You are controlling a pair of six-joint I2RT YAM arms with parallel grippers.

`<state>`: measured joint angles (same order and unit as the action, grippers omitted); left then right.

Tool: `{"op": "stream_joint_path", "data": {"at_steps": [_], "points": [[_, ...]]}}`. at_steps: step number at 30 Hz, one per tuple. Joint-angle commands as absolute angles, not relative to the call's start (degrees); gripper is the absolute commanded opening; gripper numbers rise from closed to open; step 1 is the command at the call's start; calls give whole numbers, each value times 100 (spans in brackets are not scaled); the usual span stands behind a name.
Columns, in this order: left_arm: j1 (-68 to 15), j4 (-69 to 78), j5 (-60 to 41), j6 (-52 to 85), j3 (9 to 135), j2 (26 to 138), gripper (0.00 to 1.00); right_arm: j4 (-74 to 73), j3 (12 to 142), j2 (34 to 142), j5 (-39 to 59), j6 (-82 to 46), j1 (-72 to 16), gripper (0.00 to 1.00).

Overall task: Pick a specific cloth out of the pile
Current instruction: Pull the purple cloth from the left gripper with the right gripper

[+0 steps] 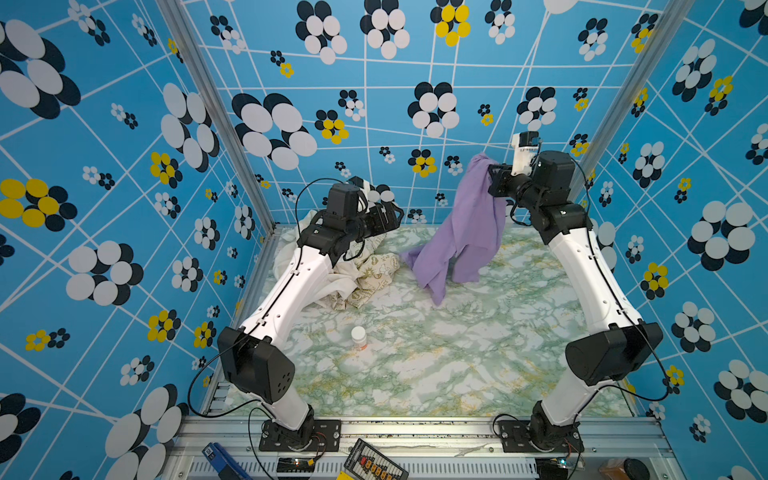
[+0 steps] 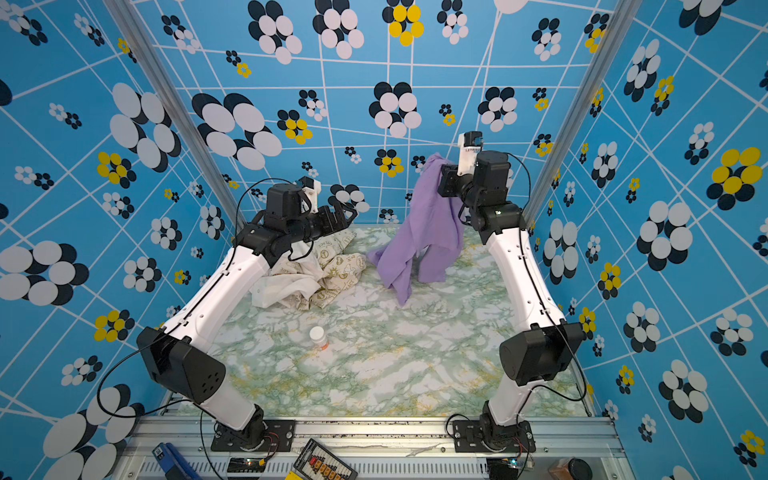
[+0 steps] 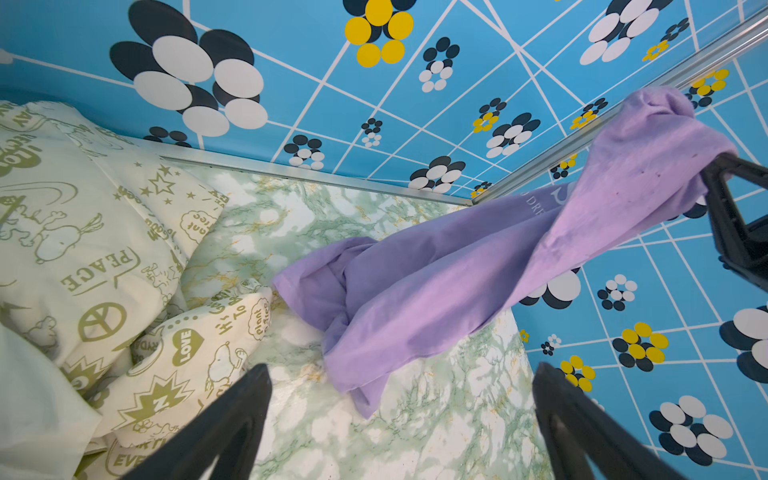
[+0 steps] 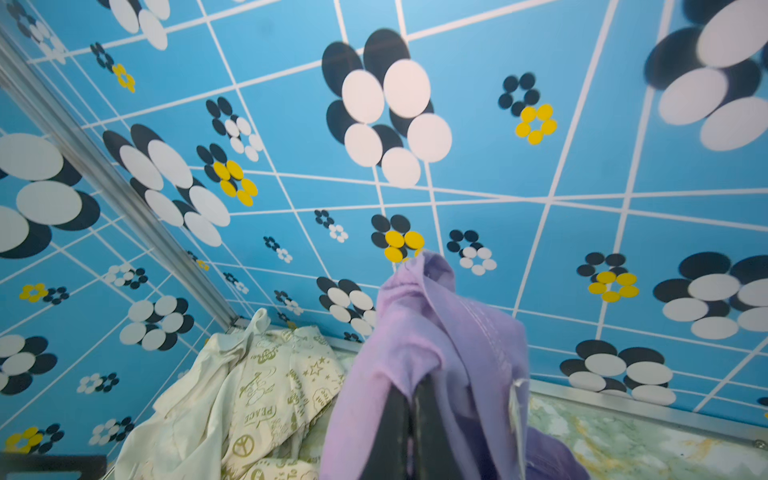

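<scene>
Upper right in a top view, my right pincer (image 1: 494, 178) grips the purple cloth (image 1: 461, 224), its tail on the worktop (image 1: 415, 365) beside the pile (image 1: 361, 270). My left pincer (image 1: 392, 214) gapes empty. The cloth looks soft and light, best gripped at a bunched fold.

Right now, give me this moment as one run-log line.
left pincer: open, empty | right pincer: shut on purple cloth, raised | tail: on table, beside pile
</scene>
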<state>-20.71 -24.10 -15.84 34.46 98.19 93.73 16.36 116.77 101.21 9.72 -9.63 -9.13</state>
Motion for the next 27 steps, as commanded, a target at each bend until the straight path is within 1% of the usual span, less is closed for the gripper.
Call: {"op": "stream_joint_path", "data": {"at_steps": [1,2,4,8,11,16,27], "points": [[-2000,-2294,-1485,3320,9690,9147,99,1760,12573,10356,1036,-857,-717,0],[-1992,-2279,-1469,3318,9673,9130,99,1856,12903,10498,1046,-840,-712,0],[-1978,-2268,-1459,3313,9659,9123,99,2071,13552,10813,1063,-825,-434,0],[-1952,-2243,-1466,3313,9669,9145,99,2597,15203,11629,1082,-839,-239,0],[-1939,-2232,-1459,3305,9667,9166,99,2844,16024,12090,1089,-945,-134,0],[-1907,-2193,-1445,3308,9664,9222,99,3286,15729,12097,1087,-768,-79,0],[-1855,-2144,-1410,3362,9624,9308,99,4004,13731,11487,498,-367,-77,0]]}}
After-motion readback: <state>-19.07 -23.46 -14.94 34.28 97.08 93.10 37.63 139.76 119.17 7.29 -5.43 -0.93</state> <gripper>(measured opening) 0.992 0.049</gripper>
